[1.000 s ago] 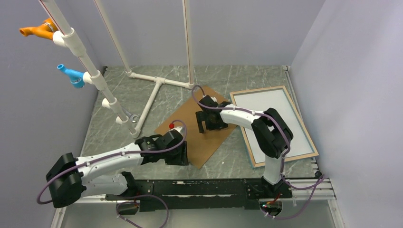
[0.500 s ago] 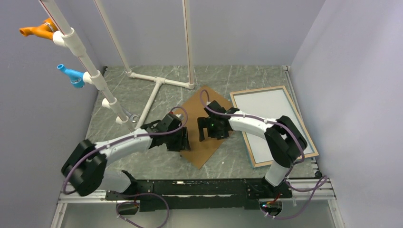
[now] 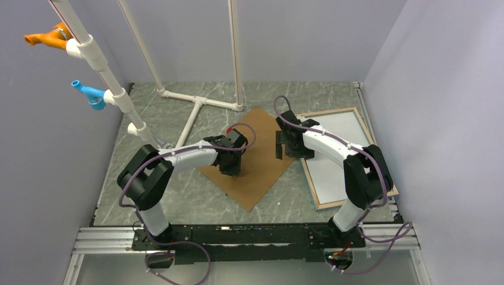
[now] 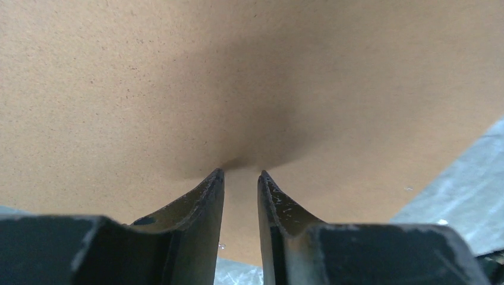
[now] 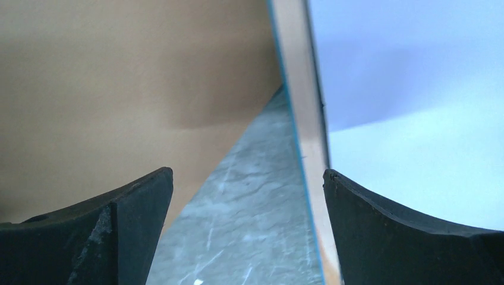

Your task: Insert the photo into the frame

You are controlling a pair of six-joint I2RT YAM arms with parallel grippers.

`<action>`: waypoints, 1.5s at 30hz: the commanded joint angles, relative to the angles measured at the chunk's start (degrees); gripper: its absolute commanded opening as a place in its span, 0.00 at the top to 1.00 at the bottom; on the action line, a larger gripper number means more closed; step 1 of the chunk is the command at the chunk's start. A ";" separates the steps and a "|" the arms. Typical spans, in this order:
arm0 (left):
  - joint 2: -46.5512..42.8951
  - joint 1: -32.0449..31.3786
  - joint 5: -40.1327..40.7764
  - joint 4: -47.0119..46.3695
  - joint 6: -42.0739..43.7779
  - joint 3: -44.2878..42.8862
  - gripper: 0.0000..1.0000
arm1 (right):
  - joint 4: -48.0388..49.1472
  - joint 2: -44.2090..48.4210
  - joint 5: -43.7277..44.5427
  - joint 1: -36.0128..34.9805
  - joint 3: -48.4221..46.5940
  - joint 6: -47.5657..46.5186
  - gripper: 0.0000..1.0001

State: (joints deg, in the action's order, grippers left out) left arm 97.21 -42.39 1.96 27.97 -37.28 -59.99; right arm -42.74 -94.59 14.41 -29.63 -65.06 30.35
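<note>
The frame [image 3: 330,111] lies flat on the right side of the grey marbled tabletop [image 3: 196,196], light wood face up, with a thin blue edge showing along its underside in the right wrist view. A plain white sheet fills its opening. This appears to be the photo [image 3: 328,179] lying print side down (no picture side shows anywhere). Just left of the frame, a brown backing board [image 3: 261,172] rests on the tabletop, turned cornerwise like a diamond, with its right corner near the frame's left rail.

The left gripper [image 3: 230,168] points down onto the board's left half. Its fingers are drawn nearly together with only a slim gap between them, their tips rest on the brown surface, and nothing is held between them.

The right gripper [image 3: 285,148] is spread wide and empty above the narrow strip of bare tabletop between the board and the frame. In its wrist view one finger hangs over the board and the other over the white sheet (the wooden rail runs between them).

A white pipe stand [image 3: 196,110] sits at the far left of the tabletop.
</note>
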 commanded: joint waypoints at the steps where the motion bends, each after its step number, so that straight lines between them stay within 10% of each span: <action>1: 3.08 -2.60 5.40 3.60 1.45 -3.25 0.69 | -3.01 -1.88 8.56 2.11 -2.71 -1.87 0.02; 8: 6.91 -3.65 5.16 2.46 0.69 -1.18 0.74 | -0.37 -6.24 5.80 5.28 -2.77 -4.33 0.13; 20: 6.65 -3.79 2.78 1.32 -2.54 6.68 0.79 | 3.14 -10.33 2.01 6.45 -3.81 -7.68 1.00; 45: 3.30 -5.61 -1.43 -3.34 -13.48 27.50 0.85 | -0.47 -9.15 4.98 10.56 -6.06 -7.66 1.00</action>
State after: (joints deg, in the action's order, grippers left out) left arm 91.74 -44.84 8.29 11.11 -47.42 -43.90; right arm -42.24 -104.29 15.62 -19.64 -70.91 21.65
